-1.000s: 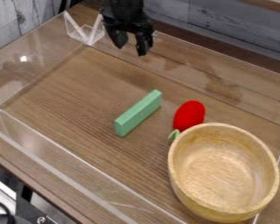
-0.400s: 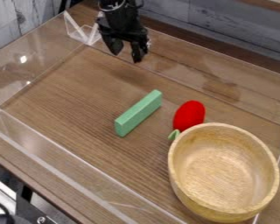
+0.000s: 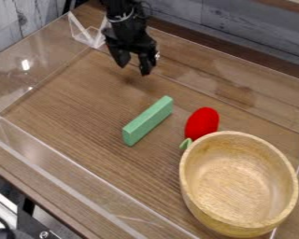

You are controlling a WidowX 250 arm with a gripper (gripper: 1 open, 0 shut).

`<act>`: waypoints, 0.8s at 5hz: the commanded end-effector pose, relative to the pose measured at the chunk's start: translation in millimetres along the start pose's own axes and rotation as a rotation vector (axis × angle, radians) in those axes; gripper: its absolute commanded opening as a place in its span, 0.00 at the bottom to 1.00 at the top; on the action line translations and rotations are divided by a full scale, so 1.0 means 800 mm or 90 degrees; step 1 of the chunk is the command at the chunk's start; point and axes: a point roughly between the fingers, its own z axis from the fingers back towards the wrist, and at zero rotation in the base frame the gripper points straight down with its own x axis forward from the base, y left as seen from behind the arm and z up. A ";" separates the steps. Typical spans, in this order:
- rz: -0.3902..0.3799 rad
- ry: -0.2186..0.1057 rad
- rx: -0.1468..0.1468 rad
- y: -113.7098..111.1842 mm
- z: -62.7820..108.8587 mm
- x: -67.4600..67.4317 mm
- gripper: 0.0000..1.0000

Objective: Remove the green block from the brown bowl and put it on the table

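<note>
Fingers [image 3: 130, 58] spread wide and empty over the far worktop [image 3: 78, 112], green block [image 3: 149, 120] already flat on the wood, outside the empty brown bowl [image 3: 238, 183]; best to keep clear, no nudging it.

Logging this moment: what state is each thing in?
green block: lying flat on the table, outside the bowl
brown bowl: upright, empty
red strawberry toy: on its side beside the bowl's rim
claw: open, holding nothing
</note>
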 end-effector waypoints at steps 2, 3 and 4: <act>0.006 -0.022 0.014 0.006 0.018 0.013 1.00; 0.010 -0.022 0.010 0.004 0.027 0.012 1.00; 0.015 -0.027 0.005 0.002 0.041 0.012 1.00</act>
